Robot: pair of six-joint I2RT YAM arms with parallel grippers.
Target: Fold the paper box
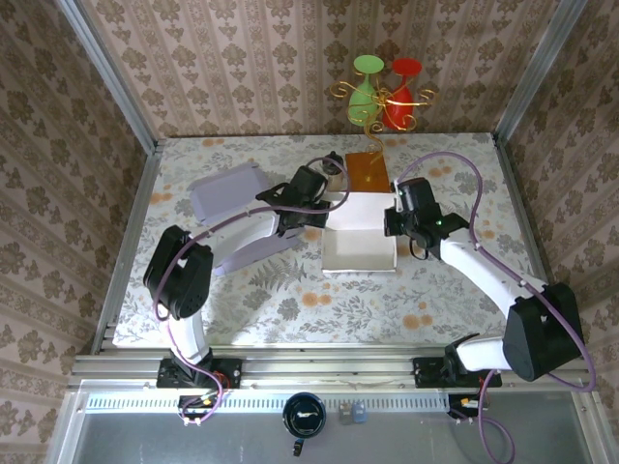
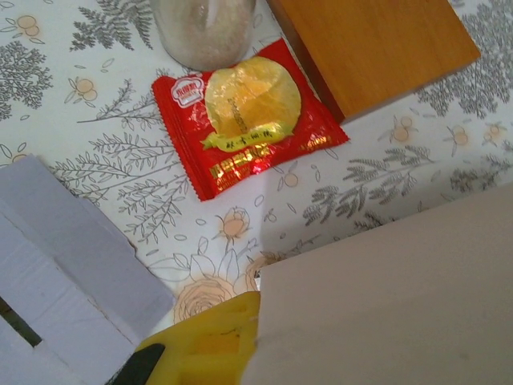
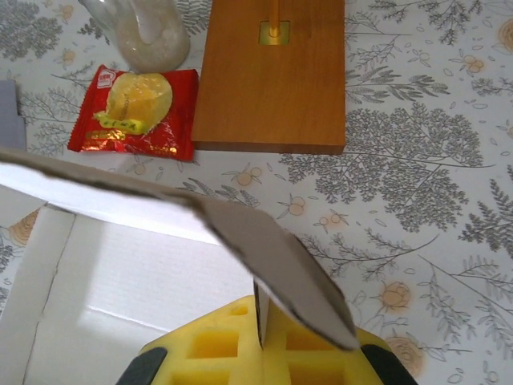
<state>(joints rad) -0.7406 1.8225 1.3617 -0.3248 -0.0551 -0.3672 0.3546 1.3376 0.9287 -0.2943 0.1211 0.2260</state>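
The white paper box sits open at the table's middle, its back panel raised. My left gripper is at the box's far left corner. In the left wrist view one yellow finger presses against a grey-white box panel, which hides the other finger. My right gripper is at the box's far right corner. The right wrist view has its yellow gripper shut on a thin white box wall, with a bent flap above.
A flat lavender box lies to the left. A wooden base carrying green and red glasses stands just behind the box. A red snack packet and a glass jar lie near that base.
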